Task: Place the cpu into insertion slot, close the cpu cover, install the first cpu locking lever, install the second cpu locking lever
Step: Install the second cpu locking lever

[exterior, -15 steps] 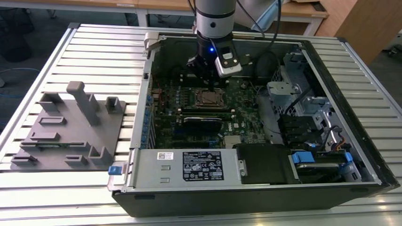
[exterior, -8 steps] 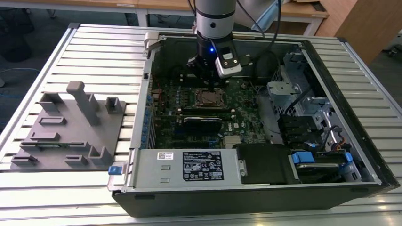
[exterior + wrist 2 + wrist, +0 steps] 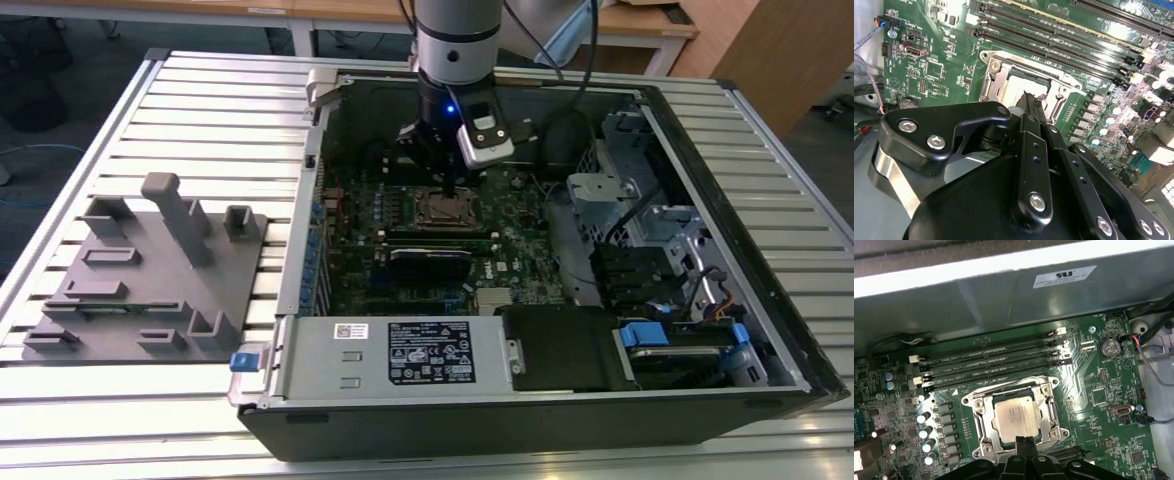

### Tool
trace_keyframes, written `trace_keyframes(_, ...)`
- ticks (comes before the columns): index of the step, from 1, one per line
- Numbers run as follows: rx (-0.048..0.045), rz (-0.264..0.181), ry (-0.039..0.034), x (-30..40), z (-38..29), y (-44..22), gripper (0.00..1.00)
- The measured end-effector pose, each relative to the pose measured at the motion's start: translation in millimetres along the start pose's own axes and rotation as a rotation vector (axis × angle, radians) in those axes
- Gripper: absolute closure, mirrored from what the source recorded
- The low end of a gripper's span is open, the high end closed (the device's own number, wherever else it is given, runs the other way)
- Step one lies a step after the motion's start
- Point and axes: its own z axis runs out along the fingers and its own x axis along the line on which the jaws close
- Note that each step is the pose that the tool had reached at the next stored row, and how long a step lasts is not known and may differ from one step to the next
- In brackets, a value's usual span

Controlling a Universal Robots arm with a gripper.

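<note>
Green motherboard (image 3: 1094, 390) fills both wrist views; first wrist view shows cpu (image 3: 1016, 416) seated under cpu cover (image 3: 1046, 412), gripper (image 3: 1024, 442) seemingly closed, empty.

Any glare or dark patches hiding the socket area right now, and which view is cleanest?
First wrist view is cleanest: the cpu sits evenly lit inside the cpu cover, with only the gripper cutting the near edge. Second wrist view: glare washes out the cpu, and the gripper blocks part of it. Exterior view: the insertion slot lies in shade under the arm.
</note>
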Motion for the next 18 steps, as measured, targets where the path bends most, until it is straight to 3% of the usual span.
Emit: trace_keyframes(18,-0.0001,-0.001,0.0000,-3.1,0.0,-14.0,0.90)
